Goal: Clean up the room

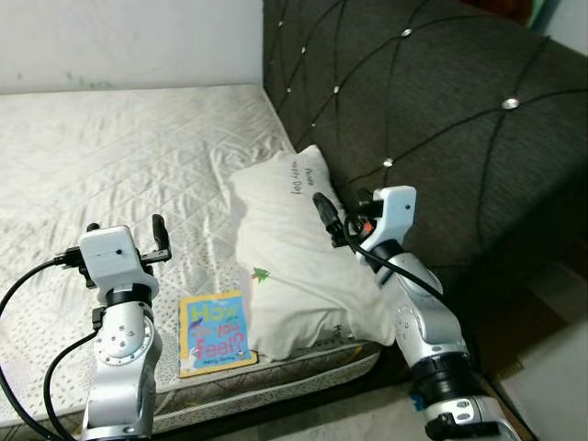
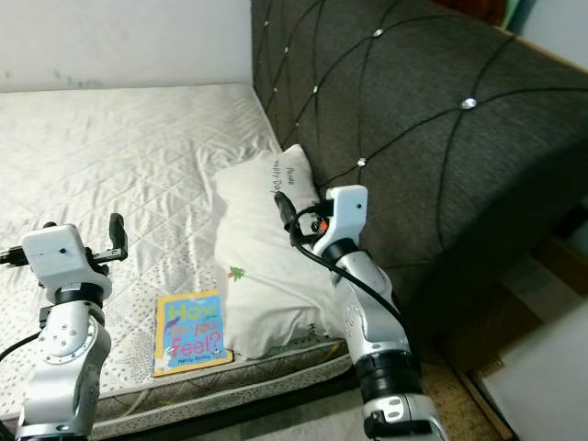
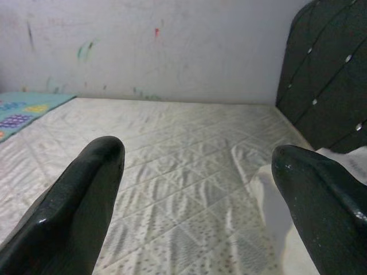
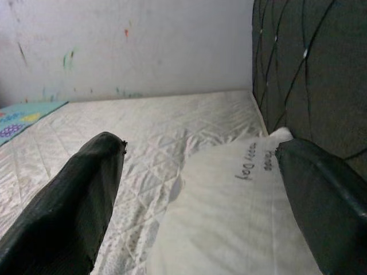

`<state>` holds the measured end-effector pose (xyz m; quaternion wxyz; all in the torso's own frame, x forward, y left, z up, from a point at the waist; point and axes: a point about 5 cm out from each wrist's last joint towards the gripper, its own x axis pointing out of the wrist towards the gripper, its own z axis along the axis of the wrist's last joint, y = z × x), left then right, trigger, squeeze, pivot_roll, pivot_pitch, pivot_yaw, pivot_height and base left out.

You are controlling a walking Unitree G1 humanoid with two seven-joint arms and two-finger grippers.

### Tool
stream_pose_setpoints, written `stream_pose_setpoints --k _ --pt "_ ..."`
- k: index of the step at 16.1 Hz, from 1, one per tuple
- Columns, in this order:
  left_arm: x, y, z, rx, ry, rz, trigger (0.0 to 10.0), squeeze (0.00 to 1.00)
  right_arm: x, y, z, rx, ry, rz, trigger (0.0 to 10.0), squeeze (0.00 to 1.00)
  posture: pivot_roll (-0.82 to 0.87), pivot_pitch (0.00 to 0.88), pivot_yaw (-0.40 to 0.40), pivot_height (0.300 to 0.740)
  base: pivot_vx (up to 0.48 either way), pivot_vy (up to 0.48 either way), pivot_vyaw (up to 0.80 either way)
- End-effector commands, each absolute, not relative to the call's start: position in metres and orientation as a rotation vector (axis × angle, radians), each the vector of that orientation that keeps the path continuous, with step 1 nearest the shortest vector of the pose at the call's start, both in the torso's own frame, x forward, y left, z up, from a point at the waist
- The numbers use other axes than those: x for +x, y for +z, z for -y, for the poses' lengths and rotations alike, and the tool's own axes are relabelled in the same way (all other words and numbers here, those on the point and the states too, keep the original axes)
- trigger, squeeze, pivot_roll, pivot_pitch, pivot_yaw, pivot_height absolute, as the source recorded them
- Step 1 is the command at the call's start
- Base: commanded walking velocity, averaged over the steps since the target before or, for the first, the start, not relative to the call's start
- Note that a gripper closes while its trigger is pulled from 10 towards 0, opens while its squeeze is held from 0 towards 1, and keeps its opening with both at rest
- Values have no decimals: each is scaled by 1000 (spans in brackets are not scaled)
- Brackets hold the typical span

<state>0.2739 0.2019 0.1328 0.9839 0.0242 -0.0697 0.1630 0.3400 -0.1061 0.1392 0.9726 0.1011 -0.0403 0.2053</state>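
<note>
Two spread, empty grippers hover: left gripper [image 1: 138, 241] over the mattress [image 1: 110, 156], right gripper [image 1: 333, 219] above the pillow [image 1: 294, 266]; picture book [image 1: 215, 333] lies near the bed edge — approach flat, pinch its edge

Quilted white cloth mattress [image 1: 119, 156], soft white cloth pillow [image 1: 294, 266], dark woven tufted headboard [image 1: 441, 119], glossy paper book [image 1: 215, 333]

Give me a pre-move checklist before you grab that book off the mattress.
1. Left gripper open: ok, fingers wide apart.
2. Right gripper open: ok.
3. Both grippers empty: ok.
4. Book reachable: ok, it lies flat on the mattress near the front edge, beside the left arm.
5. Book free of the pillow: cannot tell, its right edge sits against the pillow.
6. Right gripper clear of pillow: cannot tell, it hovers just above.
</note>
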Motion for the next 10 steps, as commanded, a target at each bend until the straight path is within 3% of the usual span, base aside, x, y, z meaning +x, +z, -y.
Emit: stream_pose_setpoints --k 1,4,10 --pt "273 130 -201 70 328 123 10000 0 339 136 106 204 409 73 10000 0 125 0 -66 740 0 0 0" --pt "276 131 -197 30 280 129 10000 0 340 142 97 210 429 88 10000 0 104 0 -69 740 0 0 0" --pt "280 131 -182 -44 229 120 10000 0 343 145 106 182 396 91 10000 0 80 0 -67 740 0 0 0"
